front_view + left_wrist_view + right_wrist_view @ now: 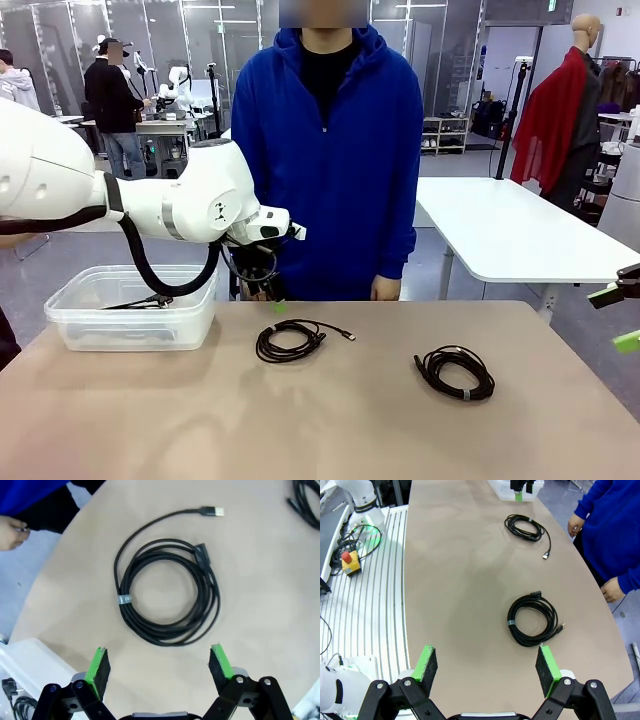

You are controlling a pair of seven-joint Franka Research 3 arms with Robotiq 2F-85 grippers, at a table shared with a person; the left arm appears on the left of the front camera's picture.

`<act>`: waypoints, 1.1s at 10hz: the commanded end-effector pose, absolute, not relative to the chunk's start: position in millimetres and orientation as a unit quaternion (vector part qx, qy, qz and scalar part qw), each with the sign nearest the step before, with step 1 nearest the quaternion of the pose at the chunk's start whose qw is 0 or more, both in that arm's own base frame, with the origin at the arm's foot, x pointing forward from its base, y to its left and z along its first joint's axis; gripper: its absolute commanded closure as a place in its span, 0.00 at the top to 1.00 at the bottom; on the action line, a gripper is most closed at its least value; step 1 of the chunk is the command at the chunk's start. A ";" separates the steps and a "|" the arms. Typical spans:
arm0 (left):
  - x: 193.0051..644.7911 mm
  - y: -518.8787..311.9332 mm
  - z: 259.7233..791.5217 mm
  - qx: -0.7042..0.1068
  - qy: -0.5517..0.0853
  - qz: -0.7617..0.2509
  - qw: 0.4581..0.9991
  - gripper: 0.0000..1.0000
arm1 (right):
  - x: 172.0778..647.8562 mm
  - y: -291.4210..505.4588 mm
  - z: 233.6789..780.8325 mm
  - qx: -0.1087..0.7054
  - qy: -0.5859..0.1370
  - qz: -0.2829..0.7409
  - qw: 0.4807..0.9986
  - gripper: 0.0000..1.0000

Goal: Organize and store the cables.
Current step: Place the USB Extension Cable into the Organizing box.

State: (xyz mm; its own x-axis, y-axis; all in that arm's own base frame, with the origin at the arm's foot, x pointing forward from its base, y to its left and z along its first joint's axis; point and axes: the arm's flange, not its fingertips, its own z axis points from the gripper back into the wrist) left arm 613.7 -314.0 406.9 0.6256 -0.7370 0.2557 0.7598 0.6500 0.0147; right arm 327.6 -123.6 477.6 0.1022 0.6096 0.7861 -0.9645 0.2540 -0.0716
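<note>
Front: the left end effector (262,288) hangs released near a coil (290,341), beside the bin (100,332) (one cable (150,300) inside). Left wrist: better to straddle the whole bundle, not the loose plug (212,511). Right wrist: the right end effector (487,670), released, faces a second coil (531,620) on the counter (460,580).
</note>
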 end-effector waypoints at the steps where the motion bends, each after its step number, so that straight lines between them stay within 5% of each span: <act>1: 633.4 -329.7 396.3 -0.042 -0.100 -0.379 0.919 1.00 | 327.3 -123.2 476.2 0.244 -0.370 0.561 0.699 1.00; 11: 675.2 -329.0 321.8 -0.027 -0.067 -0.315 0.946 1.00 | 327.3 -123.2 476.2 0.244 -0.370 0.561 0.699 1.00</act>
State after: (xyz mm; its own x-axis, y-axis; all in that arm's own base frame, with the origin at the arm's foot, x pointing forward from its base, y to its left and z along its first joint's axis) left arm 667.5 -324.9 317.9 0.7862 -0.5943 0.1696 0.6069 0.7942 -0.0301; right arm 327.6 -123.6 477.5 0.1023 0.6096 0.7861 -0.9646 0.2540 -0.0715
